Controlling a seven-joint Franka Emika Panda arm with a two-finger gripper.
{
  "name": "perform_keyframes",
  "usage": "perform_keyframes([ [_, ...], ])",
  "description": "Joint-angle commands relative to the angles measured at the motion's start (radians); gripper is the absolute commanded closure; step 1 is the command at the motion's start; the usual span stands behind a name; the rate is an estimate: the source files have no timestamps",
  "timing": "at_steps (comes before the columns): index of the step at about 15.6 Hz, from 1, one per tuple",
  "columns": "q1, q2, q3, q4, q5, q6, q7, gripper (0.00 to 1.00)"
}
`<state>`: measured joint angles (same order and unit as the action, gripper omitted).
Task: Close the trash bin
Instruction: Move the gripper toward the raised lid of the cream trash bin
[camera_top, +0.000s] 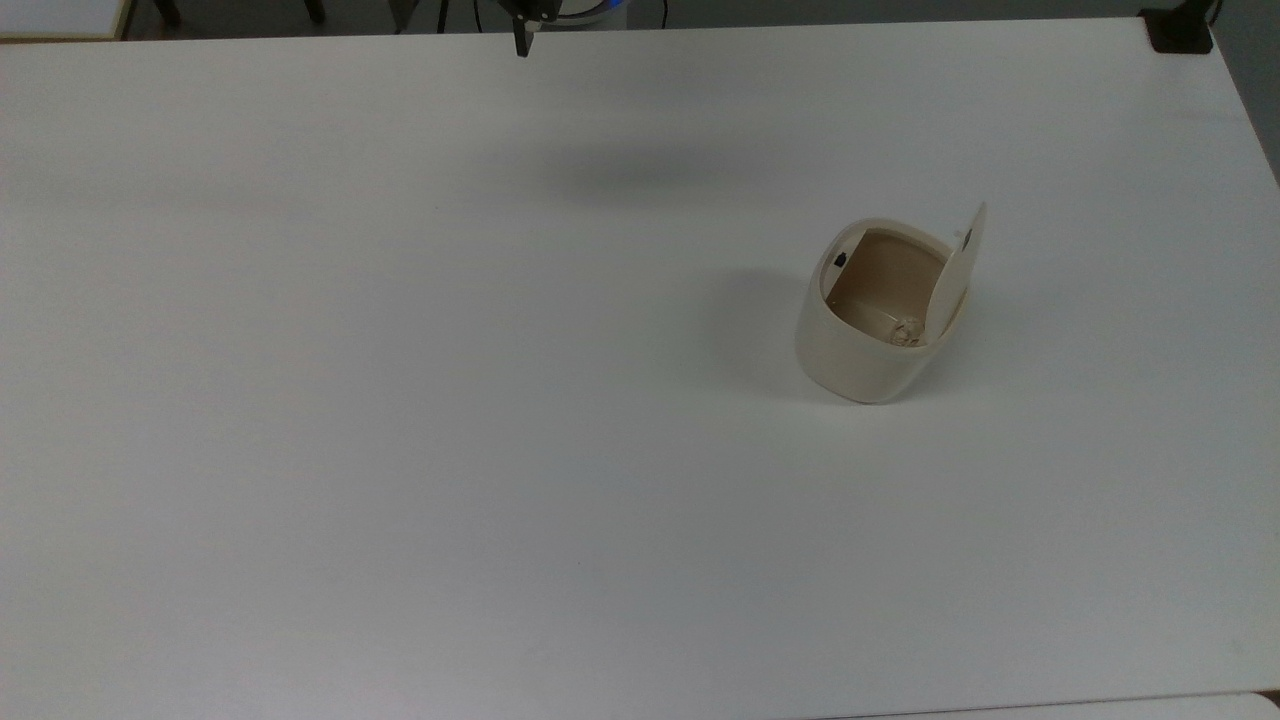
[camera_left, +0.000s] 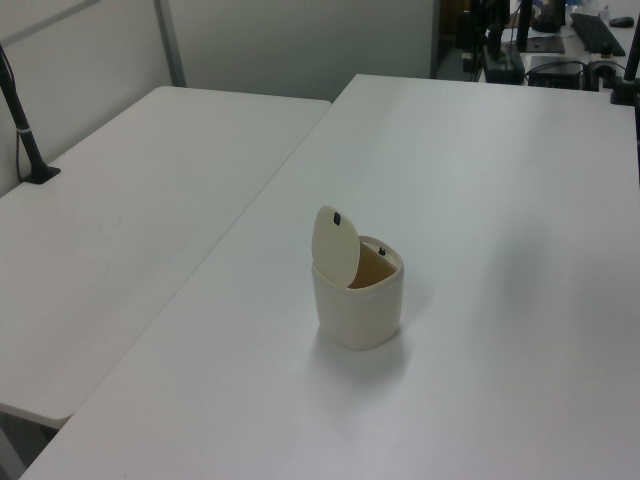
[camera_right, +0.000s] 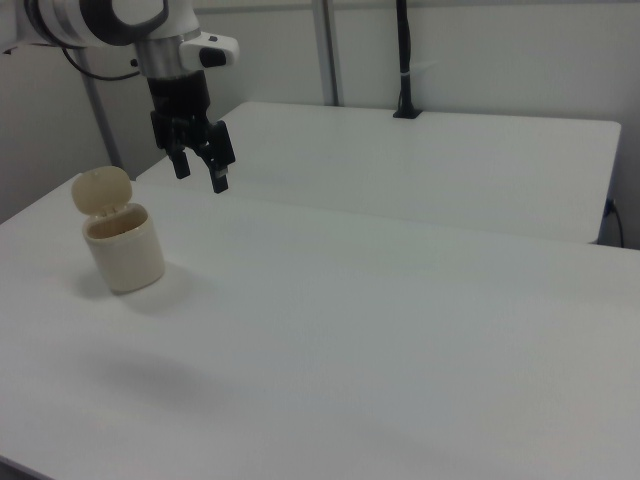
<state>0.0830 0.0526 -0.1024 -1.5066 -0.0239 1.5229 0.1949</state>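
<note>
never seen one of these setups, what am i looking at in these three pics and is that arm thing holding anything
It is one moment seen by three cameras. The top view looks down on a white table. The left view and the right view look across it from different angles.

The machine is a robot arm ending in a gripper with two black fingers. In the right view it hangs in the air above the table, fingers apart, holding nothing.

On the table stands a small cream trash bin. Its hinged lid is tipped up, so the tan inside shows. The arm's job is to shut that lid, and it is not touching the bin.
</note>
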Motion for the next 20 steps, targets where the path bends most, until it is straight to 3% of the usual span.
perform_keyframes([
  [1, 0.011, -0.016, 0.006, -0.038, -0.005, 0.042, -0.082, 0.0],
  [10, 0.011, -0.014, 0.006, -0.038, -0.005, 0.04, -0.118, 0.0],
  [17, 0.056, 0.052, 0.013, -0.04, -0.002, 0.04, -0.476, 0.01],
  [18, 0.076, 0.064, 0.013, -0.038, -0.001, 0.042, -0.538, 0.08],
  [20, 0.125, 0.088, 0.013, -0.035, 0.002, 0.045, -0.671, 0.33],
])
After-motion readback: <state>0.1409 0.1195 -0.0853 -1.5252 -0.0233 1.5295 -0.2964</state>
